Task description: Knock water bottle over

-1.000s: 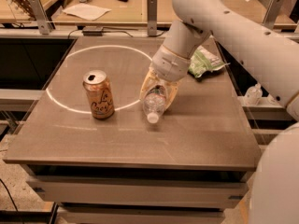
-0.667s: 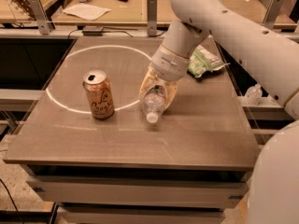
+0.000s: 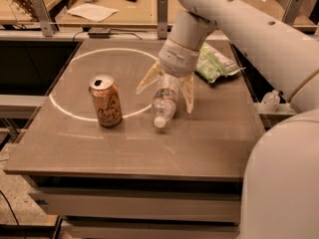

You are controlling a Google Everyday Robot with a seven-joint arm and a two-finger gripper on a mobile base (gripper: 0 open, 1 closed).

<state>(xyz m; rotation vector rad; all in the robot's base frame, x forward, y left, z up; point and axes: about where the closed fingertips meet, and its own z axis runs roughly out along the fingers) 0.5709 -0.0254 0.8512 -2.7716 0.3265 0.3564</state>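
Observation:
The water bottle [image 3: 163, 103], clear with a white cap and a white-and-red label band, is tipped over on the table [image 3: 209, 138] with its cap pointing toward the front edge. My gripper [image 3: 165, 101] comes down from the upper right and is open. Its two tan fingers [image 3: 146, 80] straddle the bottle's upper body, one on each side. The bottle's base is hidden under the gripper's wrist.
An orange-tan drink can [image 3: 105, 101] stands upright to the left of the bottle, on a white circle [image 3: 79, 59] marked on the tabletop. A green snack bag [image 3: 215, 62] lies at the back right. My arm crosses the right side of the view.
The fingers have spread much wider around the bottle. The bottle and the can have hardly moved.

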